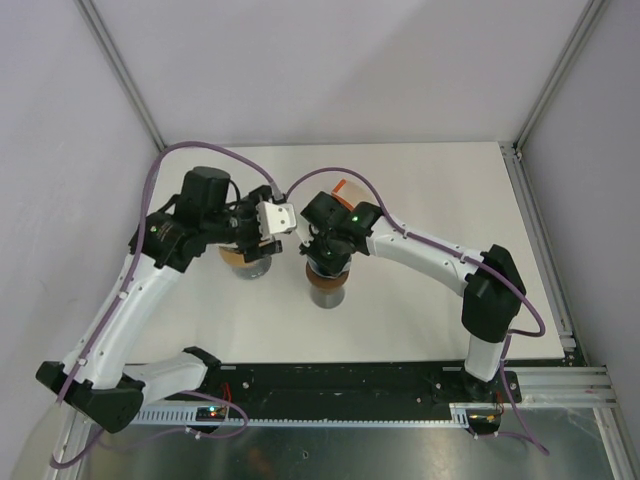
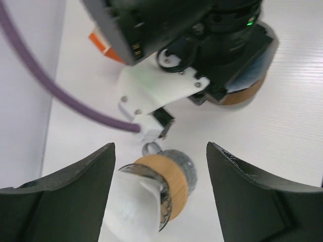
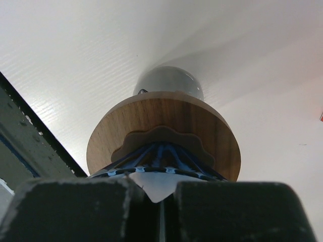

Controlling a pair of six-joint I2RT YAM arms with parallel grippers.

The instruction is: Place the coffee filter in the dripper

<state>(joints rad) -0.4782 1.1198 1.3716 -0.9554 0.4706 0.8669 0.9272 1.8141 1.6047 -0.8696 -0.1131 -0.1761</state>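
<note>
The left end effector (image 2: 160, 151) hangs open, fingers spread, above the left dripper (image 2: 169, 182), which holds a white paper filter (image 2: 132, 209). Two wood-collared drippers stand on the counter (image 3: 75, 45). The right end effector (image 3: 160, 190) pinches a second filter's (image 3: 154, 185) pointed white edge at the right dripper's (image 3: 161, 128) rim.

The one desk (image 1: 430, 190) carries two drippers: the left dripper (image 1: 246, 266) and the right dripper (image 1: 327, 287), each with one wooden ring. Two white filters show: the first filter (image 2: 132, 209) and the second filter (image 3: 155, 185). There are two tools, the left tool (image 2: 160, 151) and the right tool (image 3: 160, 199), and one orange thing (image 1: 341, 186).
</note>
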